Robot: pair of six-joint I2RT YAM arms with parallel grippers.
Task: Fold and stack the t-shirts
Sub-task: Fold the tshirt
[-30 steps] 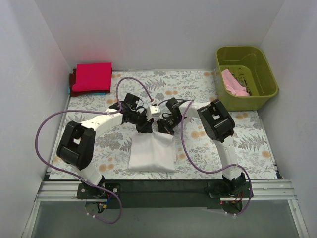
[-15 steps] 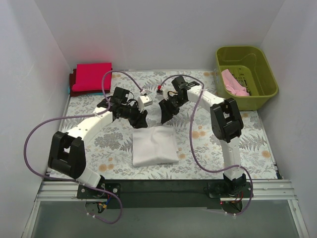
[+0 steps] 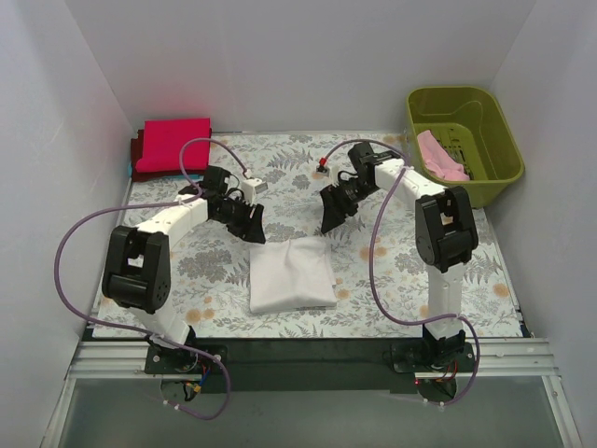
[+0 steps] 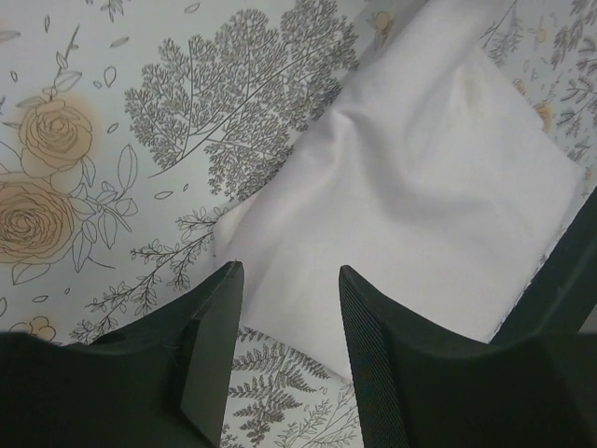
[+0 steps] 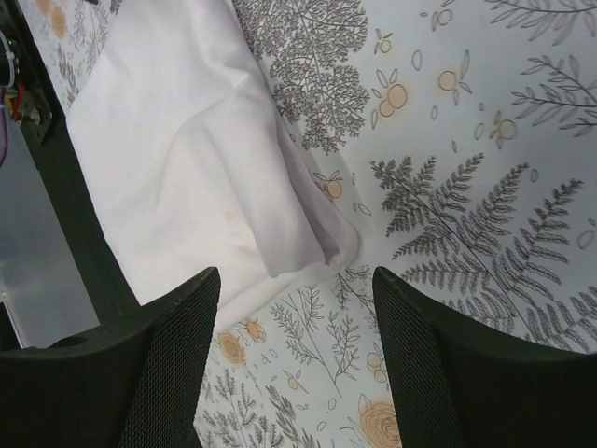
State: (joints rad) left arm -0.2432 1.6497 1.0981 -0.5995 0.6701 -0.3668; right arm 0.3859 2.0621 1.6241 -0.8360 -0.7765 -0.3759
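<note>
The white t-shirt (image 3: 292, 274) lies folded into a small rectangle on the flowered table cover near the front middle. It also shows in the left wrist view (image 4: 420, 196) and the right wrist view (image 5: 187, 159). My left gripper (image 3: 250, 227) is open and empty just beyond the shirt's far left corner. My right gripper (image 3: 332, 217) is open and empty just beyond its far right corner. The red t-shirt (image 3: 173, 145) lies folded at the far left corner. The pink t-shirt (image 3: 438, 155) lies crumpled in the olive-green basket (image 3: 504, 140).
The olive-green basket stands at the far right. White walls close in the left, back and right. A dark rail (image 3: 308, 341) runs along the front edge by the arm bases. Purple cables loop off both arms.
Both grippers let go of the white shirt, which now lies folded in half on the table. Both arms pulled back from it and apart, the left leftward, the right rightward.
</note>
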